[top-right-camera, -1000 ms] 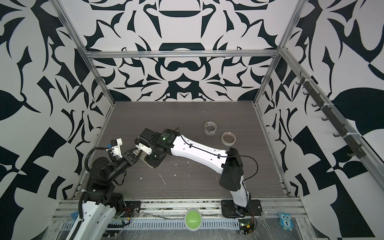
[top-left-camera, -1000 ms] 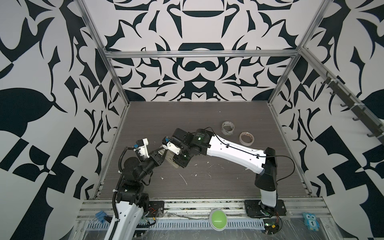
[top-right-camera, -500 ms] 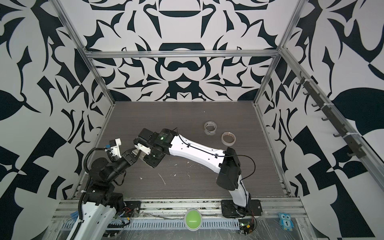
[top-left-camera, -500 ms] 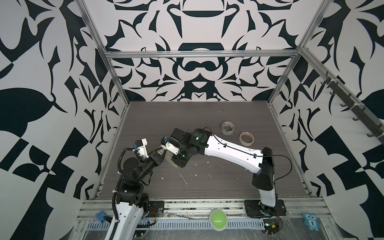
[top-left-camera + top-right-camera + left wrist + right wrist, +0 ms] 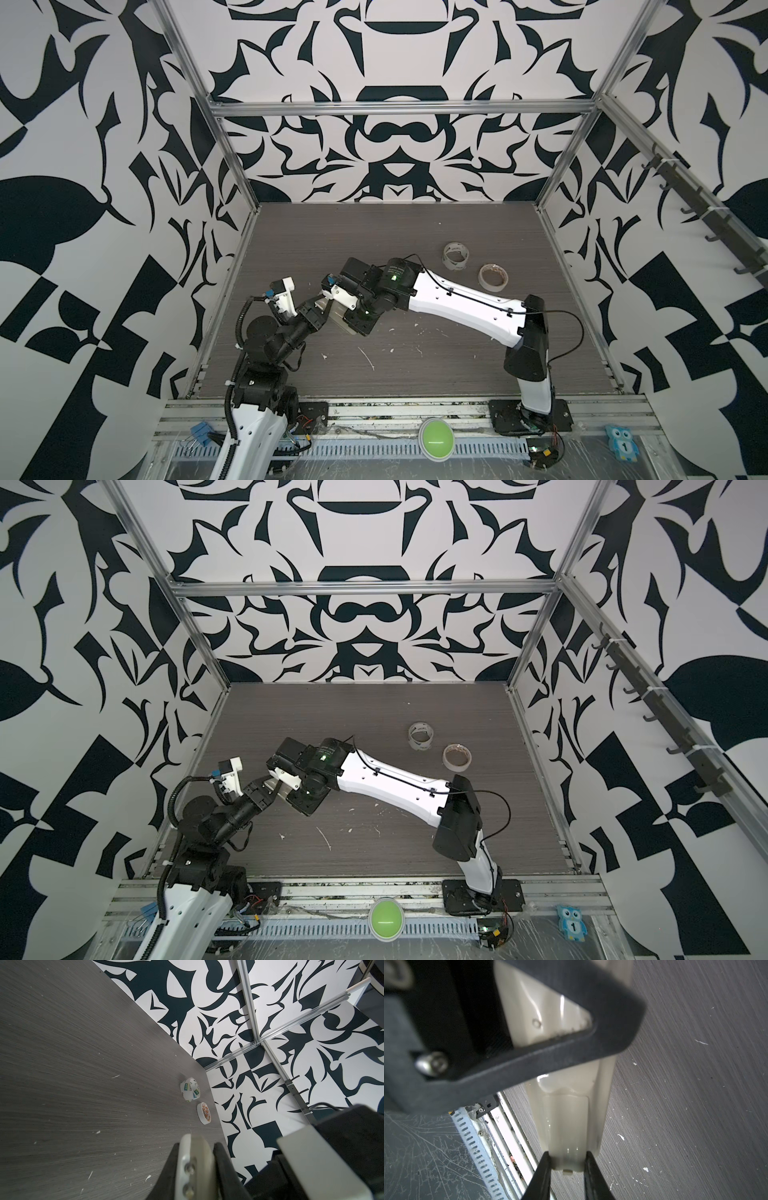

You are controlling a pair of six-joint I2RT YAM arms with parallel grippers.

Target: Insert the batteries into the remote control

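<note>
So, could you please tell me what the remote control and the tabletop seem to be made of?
The remote control: likely moulded plastic, cream-white and glossy, going by the sharp light reflections on its back. The tabletop: probably wood-effect laminate, grey and matte, with fine parallel grain lines and no glare.

Your right arm [image 5: 457, 299] has leaned a little toward the left side since a second ago, with its elbow and wrist now slightly further over. The right gripper [image 5: 566, 1164] and the remote control [image 5: 566, 1124] it pinches seem to have shifted too, but only slightly.
</note>
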